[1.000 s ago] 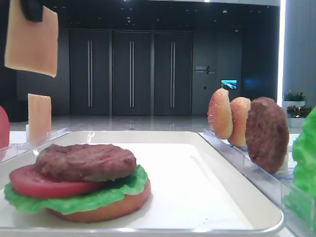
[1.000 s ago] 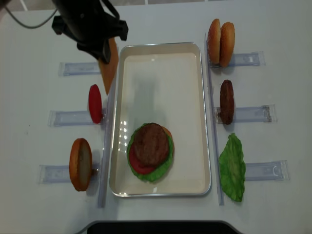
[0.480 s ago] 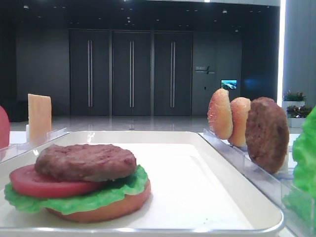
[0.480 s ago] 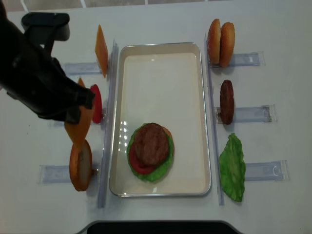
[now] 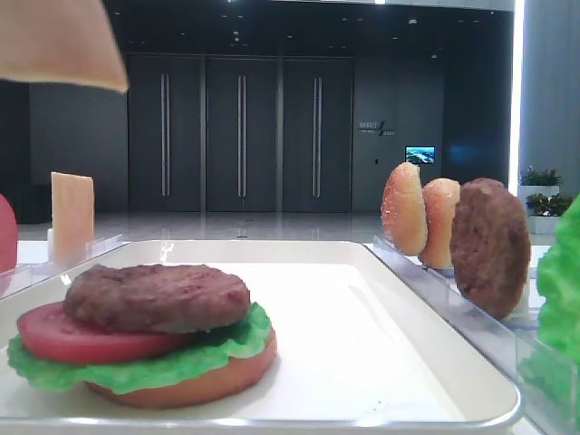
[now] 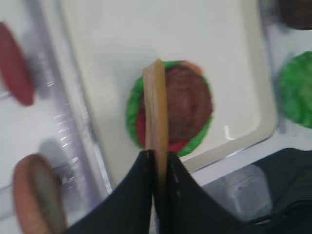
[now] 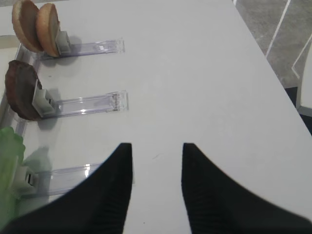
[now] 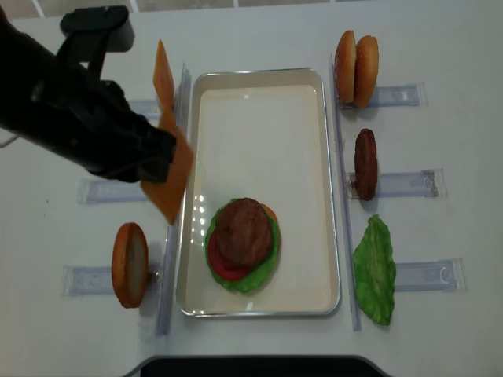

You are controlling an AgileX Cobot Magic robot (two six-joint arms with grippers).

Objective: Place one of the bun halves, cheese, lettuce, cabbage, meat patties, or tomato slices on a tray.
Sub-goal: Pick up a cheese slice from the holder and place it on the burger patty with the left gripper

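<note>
My left gripper (image 6: 158, 158) is shut on a pale orange cheese slice (image 6: 156, 107), seen edge-on above the stacked burger. From overhead the cheese (image 8: 171, 179) hangs tilted over the left rim of the white tray (image 8: 259, 102), below the black arm. One corner of the cheese (image 5: 54, 41) shows at the top left of the low side view. On the tray a meat patty (image 8: 244, 229) lies on a tomato slice (image 5: 63, 335), lettuce (image 5: 181, 358) and a bun half (image 5: 208, 381). My right gripper (image 7: 157, 148) stands open over bare table.
A second cheese slice (image 8: 163, 75) stands in a clear holder left of the tray, and a bun half (image 8: 130, 265) stands lower left. Right of the tray stand two bun halves (image 8: 355, 68), a patty (image 8: 365, 163) and lettuce (image 8: 375, 269) in holders.
The left gripper has carried the cheese rightward, from beside the left holders to over the tray's left rim. The cheese corner has come back into the low side view.
</note>
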